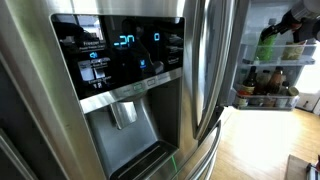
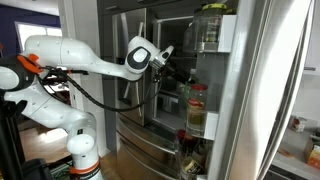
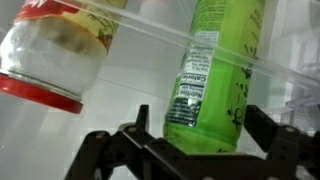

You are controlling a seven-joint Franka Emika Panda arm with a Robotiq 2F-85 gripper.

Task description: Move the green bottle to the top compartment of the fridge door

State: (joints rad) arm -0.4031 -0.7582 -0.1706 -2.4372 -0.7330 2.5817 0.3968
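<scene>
wrist view: green bottle (image 3: pixel 215 75) cut off by top edge (jar (image 3: pixel 55 50) too, top/lhs).

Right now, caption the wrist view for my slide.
Green bottle framed by end effector, behind a clear rail, beside a red-lidded jar.

A stainless steel door (image 1: pixel 40 120) fills much of an exterior view, with a blue-lit dispenser panel (image 1: pixel 120 50) and a long vertical handle (image 1: pixel 205 70). To its right dark bottles (image 1: pixel 262 84) stand above a wooden floor (image 1: pixel 250 140). The wrist view shows a red-lidded jar (image 3: pixel 50 50) with pale contents.
</scene>
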